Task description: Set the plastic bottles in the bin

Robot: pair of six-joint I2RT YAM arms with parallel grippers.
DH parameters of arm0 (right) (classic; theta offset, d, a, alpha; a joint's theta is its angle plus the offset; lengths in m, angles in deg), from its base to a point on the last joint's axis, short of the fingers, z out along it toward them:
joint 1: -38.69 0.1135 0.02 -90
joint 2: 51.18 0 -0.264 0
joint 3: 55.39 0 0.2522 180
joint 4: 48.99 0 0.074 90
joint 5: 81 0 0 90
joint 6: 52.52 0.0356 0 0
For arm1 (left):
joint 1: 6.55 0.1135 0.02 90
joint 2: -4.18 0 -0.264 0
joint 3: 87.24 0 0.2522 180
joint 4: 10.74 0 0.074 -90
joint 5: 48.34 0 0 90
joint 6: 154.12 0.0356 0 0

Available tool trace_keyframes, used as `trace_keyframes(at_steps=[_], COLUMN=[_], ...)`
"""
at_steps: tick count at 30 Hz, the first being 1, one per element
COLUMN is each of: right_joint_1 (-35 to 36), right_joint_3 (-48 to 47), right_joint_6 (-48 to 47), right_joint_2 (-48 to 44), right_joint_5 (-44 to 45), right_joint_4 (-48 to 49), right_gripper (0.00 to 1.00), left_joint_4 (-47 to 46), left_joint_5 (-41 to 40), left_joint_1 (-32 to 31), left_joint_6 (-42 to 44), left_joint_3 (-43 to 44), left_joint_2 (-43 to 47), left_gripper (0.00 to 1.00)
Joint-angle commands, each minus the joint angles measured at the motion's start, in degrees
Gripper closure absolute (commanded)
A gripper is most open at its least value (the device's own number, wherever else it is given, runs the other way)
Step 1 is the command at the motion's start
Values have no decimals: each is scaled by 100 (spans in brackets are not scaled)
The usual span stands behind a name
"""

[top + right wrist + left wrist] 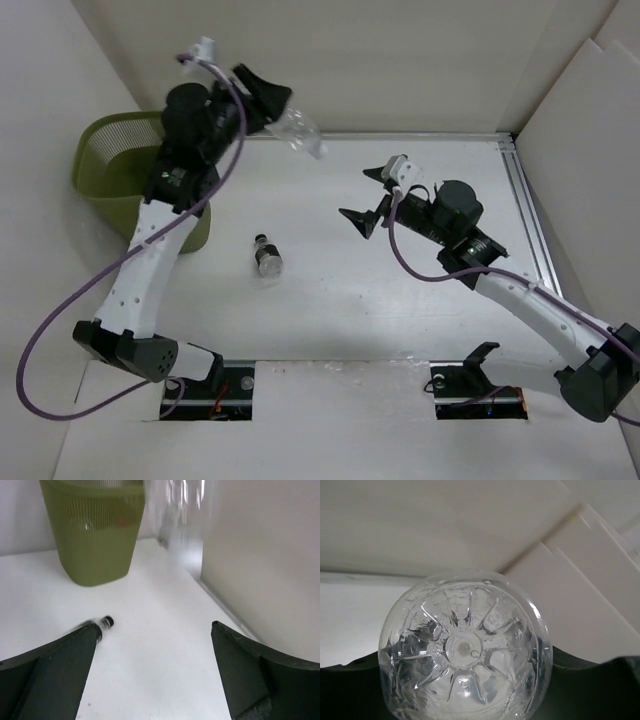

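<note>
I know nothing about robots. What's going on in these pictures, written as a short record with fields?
bin: olive-green, upright, at the far left of the table
left claw: shut on a clear bottle, held in the air just right of the bin
right claw: open, empty, above the table
loose bottle: dark cap, lying on its side on the table between the arms
bin contents: cannot tell from these views

We are looking into a robotics lab cell: white panel walls [400, 60] are boxing in a white table [350, 310] edged with aluminium rail [527, 210].
</note>
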Motion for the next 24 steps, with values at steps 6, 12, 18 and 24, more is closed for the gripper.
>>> trace_keyframes(at_steps=[6, 12, 18, 24], right_joint_1=[257, 952, 1347, 1673], right_joint_3=[532, 533, 480, 480], right_joint_6=[-283, -415, -530, -451], right_joint_2=[801, 1329, 1584, 1637], right_joint_5=[425, 744, 806, 1086], right_joint_4=[107, 107, 107, 107], right_gripper=[0, 0, 0, 0], left_joint_4=[1468, 2454, 2545, 2350], left_joint_5=[-2035, -1532, -967, -669], left_joint_1=[2297, 4800, 5252, 5252], left_joint_6=[16, -20, 16, 16], left_joint_3=[1199, 1506, 1640, 1305], left_joint_2=[381, -145, -709, -937], left_gripper=[100, 100, 87, 0])
